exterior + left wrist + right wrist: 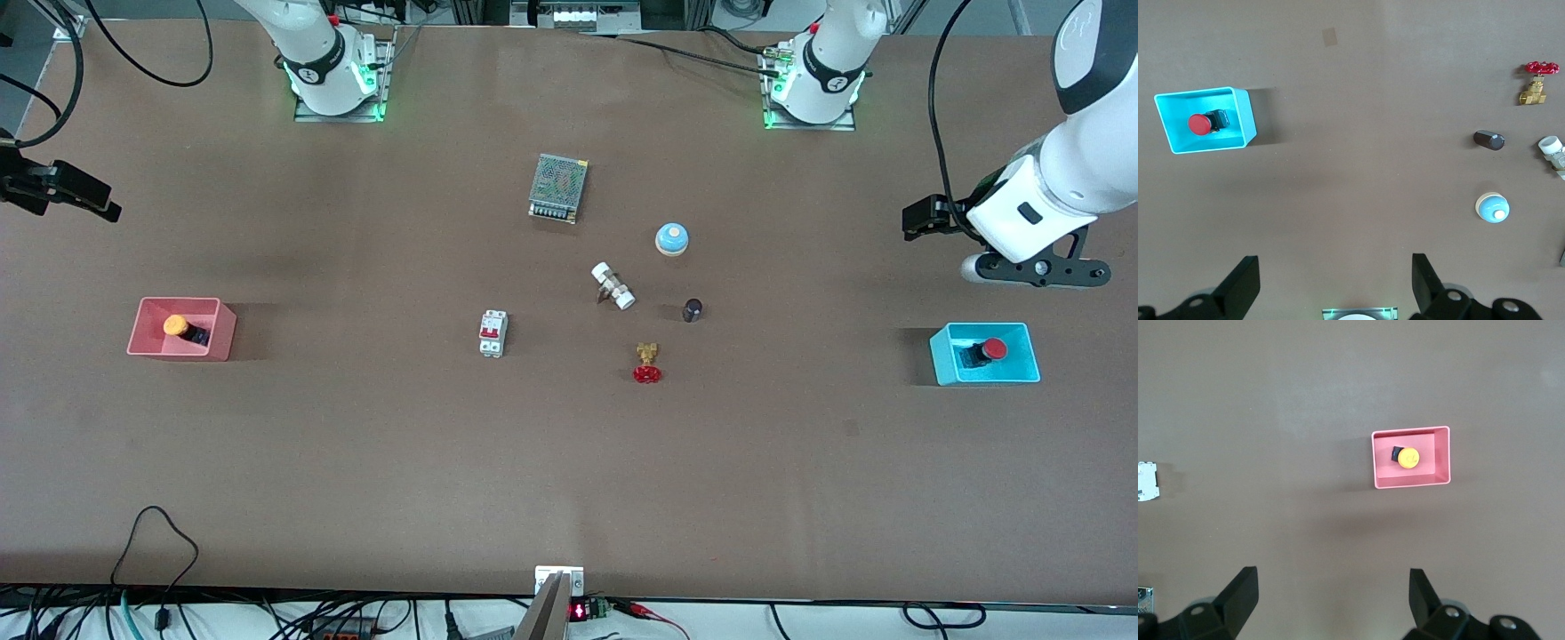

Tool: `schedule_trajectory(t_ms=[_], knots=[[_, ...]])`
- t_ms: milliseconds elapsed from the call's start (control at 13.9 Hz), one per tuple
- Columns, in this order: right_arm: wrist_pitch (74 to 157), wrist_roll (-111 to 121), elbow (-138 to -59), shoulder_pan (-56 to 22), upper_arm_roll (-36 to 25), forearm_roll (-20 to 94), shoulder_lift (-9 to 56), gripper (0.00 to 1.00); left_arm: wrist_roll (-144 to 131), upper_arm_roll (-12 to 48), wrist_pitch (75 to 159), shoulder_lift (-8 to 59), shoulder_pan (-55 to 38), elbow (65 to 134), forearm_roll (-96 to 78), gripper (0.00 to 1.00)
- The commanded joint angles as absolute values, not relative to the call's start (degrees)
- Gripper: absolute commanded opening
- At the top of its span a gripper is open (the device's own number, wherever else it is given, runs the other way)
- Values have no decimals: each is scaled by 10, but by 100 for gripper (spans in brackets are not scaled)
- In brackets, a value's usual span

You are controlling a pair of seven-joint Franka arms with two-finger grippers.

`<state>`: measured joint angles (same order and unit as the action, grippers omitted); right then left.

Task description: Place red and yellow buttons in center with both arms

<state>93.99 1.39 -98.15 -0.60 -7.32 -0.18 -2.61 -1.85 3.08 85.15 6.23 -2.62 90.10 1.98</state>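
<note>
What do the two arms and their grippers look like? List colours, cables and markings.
Both arms are glossy white with black joint bands and round black-and-white markings near the bases, which glow green. Black cables trail from each. The left gripper and right gripper are black with two flat fingers.

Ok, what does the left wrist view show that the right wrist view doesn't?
Only the left wrist view shows the red button in its blue bin, plus the red handwheel valve, dark knob and blue bell, under the open left gripper. Only the right wrist view shows the yellow button in the pink bin, a white breaker at its edge, and the open right gripper. Both show the brown tabletop.
</note>
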Motion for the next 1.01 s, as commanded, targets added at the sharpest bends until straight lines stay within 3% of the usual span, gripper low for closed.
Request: schedule_trajectory(t_ms=[0, 575, 935], knots=[[929, 16, -982, -7, -72, -8, -32, 100, -25, 30, 847, 70, -29, 883, 18, 100], [928, 6, -988, -7, -70, -7, -14, 100, -25, 30, 847, 70, -28, 884, 18, 100], [965, 11, -988, 3, -74, -8, 42, 100, -27, 28, 847, 71, -27, 884, 18, 100]])
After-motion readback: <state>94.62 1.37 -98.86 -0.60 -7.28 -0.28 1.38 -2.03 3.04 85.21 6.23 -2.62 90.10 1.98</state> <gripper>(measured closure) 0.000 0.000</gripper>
